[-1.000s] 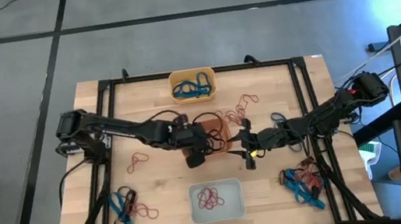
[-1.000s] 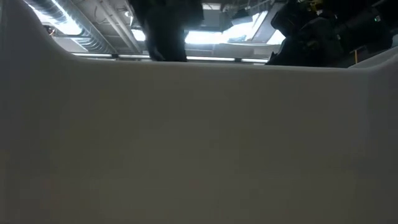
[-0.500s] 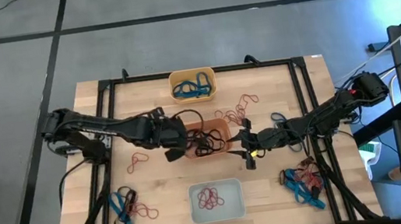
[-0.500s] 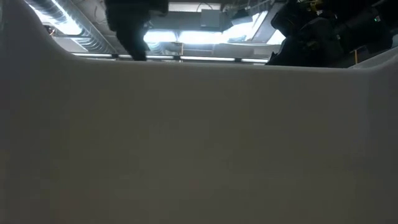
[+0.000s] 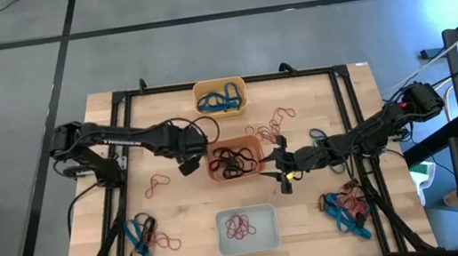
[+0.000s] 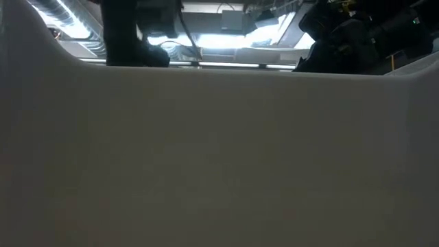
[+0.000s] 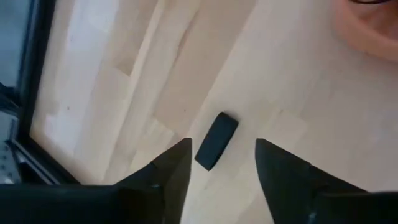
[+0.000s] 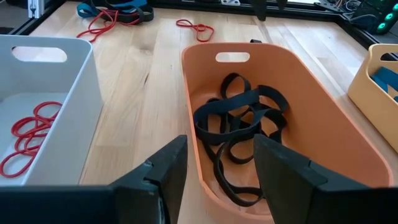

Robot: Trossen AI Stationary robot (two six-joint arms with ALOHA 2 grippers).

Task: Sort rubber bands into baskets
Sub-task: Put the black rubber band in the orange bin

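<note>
Now, from above, my left gripper (image 5: 187,164) hangs over bare table (image 5: 172,109) just left of the red-orange basket (image 5: 235,159) at mid-frame, fingers apart and empty. My right gripper (image 5: 285,175) sits just right of that basket, fingers apart, holding nothing. The basket holds a tangle of black bands (image 5: 232,161). The yellow basket (image 5: 220,98) at upper centre holds blue bands (image 5: 218,102); the white basket (image 5: 247,230) at lower centre holds red bands (image 5: 240,226). Loose red bands (image 5: 271,123) lie right of the yellow basket, one more (image 5: 157,186) left of centre. Mixed piles (image 5: 146,238) lie at lower left and at lower right (image 5: 348,206).

In the low view, a pale wall (image 6: 219,158) fills nearly the whole frame; dark arm shapes and a bright ceiling show along the top.

In my left wrist view, my fingers (image 7: 171,171) stand apart over the wood, a small black block (image 7: 216,140) showing between them, a basket edge (image 7: 367,28) at upper right.

In my right wrist view, my fingers (image 8: 165,168) stand apart before the red-orange basket (image 8: 323,118) with its black bands (image 8: 239,121); the white basket (image 8: 81,93) with red bands (image 8: 28,130) is at left, the yellow basket (image 8: 376,87) at right.
</note>
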